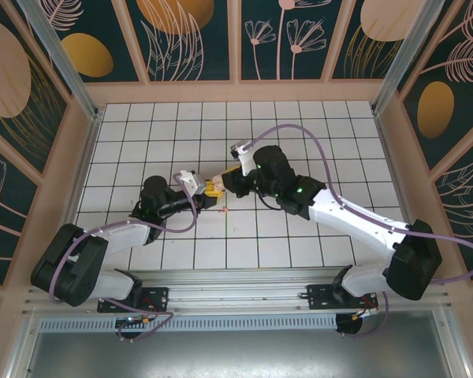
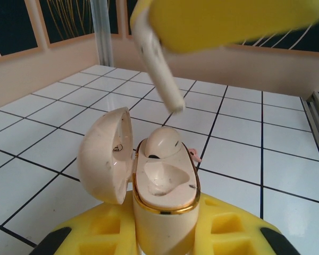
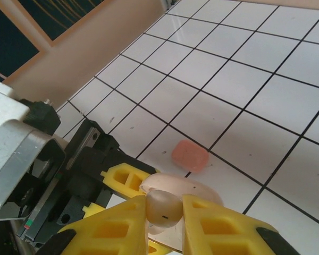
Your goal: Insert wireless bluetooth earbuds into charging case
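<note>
My left gripper (image 2: 165,234) is shut on the cream charging case (image 2: 167,204) and holds it upright, its lid (image 2: 103,159) swung open to the left. One pale beige earbud (image 2: 162,142) sits in the case's far socket. The near socket (image 2: 162,178) is bare. My right gripper (image 3: 164,212) is shut on a second pale earbud (image 3: 162,208). In the left wrist view this earbud (image 2: 159,64) hangs stem-down just above the case, apart from it. From the top view both grippers meet mid-table, left gripper (image 1: 210,190) and right gripper (image 1: 225,180).
A small pinkish-red bud (image 3: 190,156) lies on the white tiled floor (image 3: 244,85) just beyond the case; it also peeks out behind the case (image 2: 195,155). Wooden walls (image 1: 236,90) fence the tiled area. Open tiles lie all around the grippers.
</note>
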{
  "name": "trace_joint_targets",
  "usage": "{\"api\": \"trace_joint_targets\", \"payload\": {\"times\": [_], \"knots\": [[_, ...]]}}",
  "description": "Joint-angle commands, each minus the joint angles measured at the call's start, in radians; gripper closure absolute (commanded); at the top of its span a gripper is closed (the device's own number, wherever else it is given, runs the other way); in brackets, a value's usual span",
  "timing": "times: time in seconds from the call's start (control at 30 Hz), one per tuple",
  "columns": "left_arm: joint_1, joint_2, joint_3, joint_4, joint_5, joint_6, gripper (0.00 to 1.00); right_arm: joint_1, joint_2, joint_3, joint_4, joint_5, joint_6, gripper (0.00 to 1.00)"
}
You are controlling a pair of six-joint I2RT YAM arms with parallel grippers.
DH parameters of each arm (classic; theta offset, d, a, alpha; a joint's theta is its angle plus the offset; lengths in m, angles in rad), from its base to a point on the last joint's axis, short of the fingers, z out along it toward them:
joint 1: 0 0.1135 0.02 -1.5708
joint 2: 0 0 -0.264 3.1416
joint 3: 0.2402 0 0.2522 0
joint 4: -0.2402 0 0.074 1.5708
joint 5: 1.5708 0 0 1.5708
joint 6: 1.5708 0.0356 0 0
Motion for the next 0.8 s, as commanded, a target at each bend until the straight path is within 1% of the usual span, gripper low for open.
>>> {"api": "trace_joint_targets", "payload": {"times": [0.0,0.43,0.77], "knots": [[-0.006,0.006,0.022,0.067,0.025,-0.02,0.88,0.011,0.019,-0.008,0.053,-0.017,-0.021,0.79],[-0.007,-0.01,0.033,0.107,0.024,-0.078,0.88,0.02,0.042,-0.036,0.087,-0.02,0.003,0.8],[-0.006,-0.029,0.04,0.122,0.012,-0.124,0.88,0.034,0.043,-0.05,0.065,-0.016,-0.024,0.8]]}}
